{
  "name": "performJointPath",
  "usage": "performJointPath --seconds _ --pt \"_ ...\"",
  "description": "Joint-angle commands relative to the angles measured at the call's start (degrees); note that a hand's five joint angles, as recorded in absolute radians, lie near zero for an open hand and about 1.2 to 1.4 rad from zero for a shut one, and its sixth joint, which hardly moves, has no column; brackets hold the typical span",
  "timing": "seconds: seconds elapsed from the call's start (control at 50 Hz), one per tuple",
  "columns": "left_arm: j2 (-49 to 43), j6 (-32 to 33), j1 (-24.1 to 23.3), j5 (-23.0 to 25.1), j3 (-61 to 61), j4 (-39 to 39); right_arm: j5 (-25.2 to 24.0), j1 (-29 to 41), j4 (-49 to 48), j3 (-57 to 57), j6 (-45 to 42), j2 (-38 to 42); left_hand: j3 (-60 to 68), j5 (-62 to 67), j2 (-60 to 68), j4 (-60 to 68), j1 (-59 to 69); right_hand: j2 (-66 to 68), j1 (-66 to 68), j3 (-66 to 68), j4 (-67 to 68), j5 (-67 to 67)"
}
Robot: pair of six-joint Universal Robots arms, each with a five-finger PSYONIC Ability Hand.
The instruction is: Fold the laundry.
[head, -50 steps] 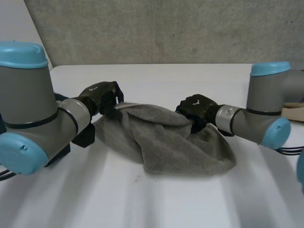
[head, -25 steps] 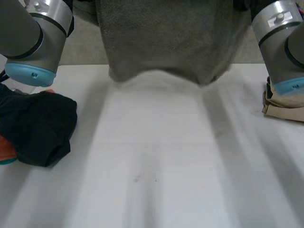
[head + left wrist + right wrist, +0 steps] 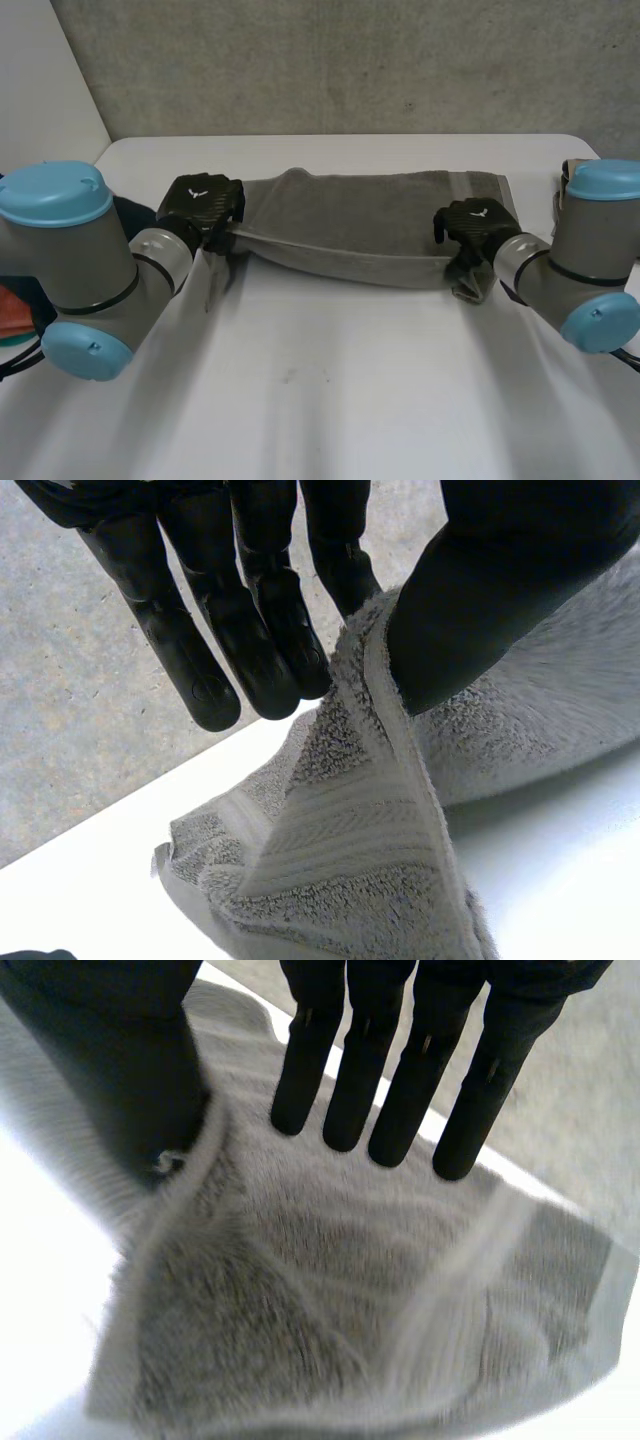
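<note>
A grey towel (image 3: pixel 370 215) lies stretched sideways across the far half of the white table (image 3: pixel 330 400), its near edge sagging between my hands. My left hand (image 3: pixel 200 205) is at the towel's left end. In the left wrist view the thumb presses the towel's hem (image 3: pixel 340 850) against the straight fingers (image 3: pixel 240 630), so it is shut on the towel. My right hand (image 3: pixel 475 222) is at the towel's right end, where a corner droops beneath it. Its fingers (image 3: pixel 390 1070) are straight and apart from the thumb, above the towel (image 3: pixel 300 1300).
A dark garment (image 3: pixel 128 212) lies behind my left arm, with an orange and teal thing (image 3: pixel 12 320) at the table's left edge. A beige folded item (image 3: pixel 566 180) sits behind my right arm. A concrete wall rises past the far edge.
The towel, a crumpled heap a second ago, was lifted high and now lies spread out wide. Both hands moved apart, and the right hand's fingers have straightened.
</note>
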Motion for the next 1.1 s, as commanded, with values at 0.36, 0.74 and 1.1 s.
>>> performJointPath --seconds 0.36,0.74,1.1 --pt "2.55 0.10 0.46 -0.16 0.29 -0.84 1.90 -7.93 11.53 -1.93 8.86 -0.02 11.60 13.59 11.29 11.19 13.23 38.34 37.99 37.83 37.94 38.23" --pt "15.48 16.95 1.25 -0.33 5.56 -19.91 3.91 -8.46 29.62 -4.04 -27.61 -30.52 11.60 13.59 11.29 11.19 13.23 38.34 37.99 37.83 37.94 38.23" --pt "-19.48 36.36 2.30 -1.92 34.69 -16.34 14.73 -3.18 15.94 -19.84 -27.63 -3.19 11.60 13.59 11.29 11.19 13.23 38.34 37.99 37.83 37.94 38.23"
